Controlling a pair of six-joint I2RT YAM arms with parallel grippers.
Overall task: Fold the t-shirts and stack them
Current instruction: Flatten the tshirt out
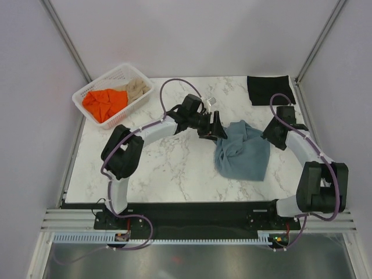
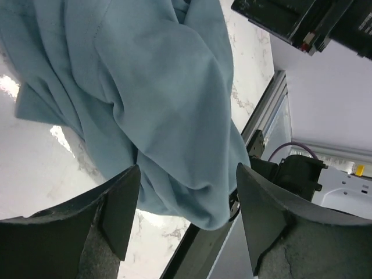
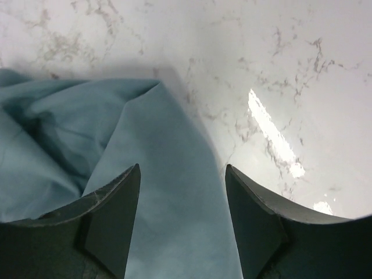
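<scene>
A slate blue-grey t-shirt (image 1: 243,152) lies crumpled on the marble table, right of centre. My left gripper (image 1: 214,127) is at its upper left edge. In the left wrist view that gripper (image 2: 189,197) stands open, with the t-shirt (image 2: 157,87) bunched just beyond its fingertips and not pinched. My right gripper (image 1: 273,135) is at the t-shirt's upper right edge. In the right wrist view it (image 3: 182,192) is open above a flat flap of the cloth (image 3: 145,174). A black t-shirt (image 1: 269,89) lies folded at the back right. Orange (image 1: 103,103) and beige (image 1: 137,89) t-shirts sit in the basket.
A white lattice basket (image 1: 87,93) stands at the back left corner of the table. Bare marble (image 1: 174,168) spreads left of the blue-grey shirt. Metal frame posts and white walls close in the table on both sides and behind.
</scene>
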